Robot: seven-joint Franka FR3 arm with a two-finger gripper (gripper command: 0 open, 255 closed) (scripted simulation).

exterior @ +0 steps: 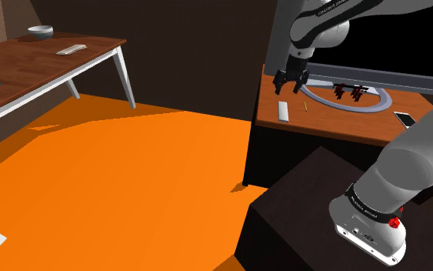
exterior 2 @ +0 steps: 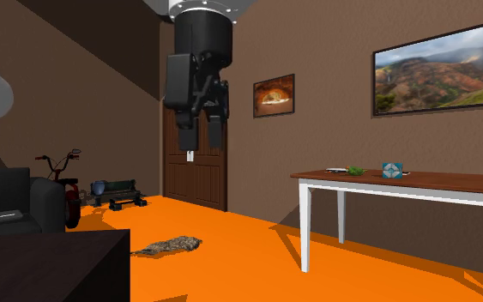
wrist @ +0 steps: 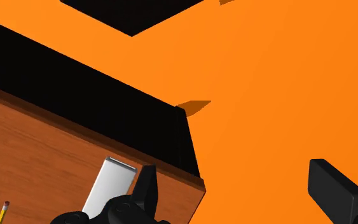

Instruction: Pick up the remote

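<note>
your arm (exterior: 418, 165) wears smooth white-grey shells with dark joints; one link carries a black band (exterior: 372, 202) of small lettering with a red knob (exterior: 394, 224) beside it. the gripper (exterior: 290, 88) is all black, its fingers (wrist: 147, 184) blocky and matte.

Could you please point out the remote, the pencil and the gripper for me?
remote (wrist: 107, 188), wrist view, middle of its pale flat top.
pencil (wrist: 2, 215), wrist view, on its yellow shaft.
gripper (exterior: 289, 89), shoulder view, midway between its fingertips.
</note>
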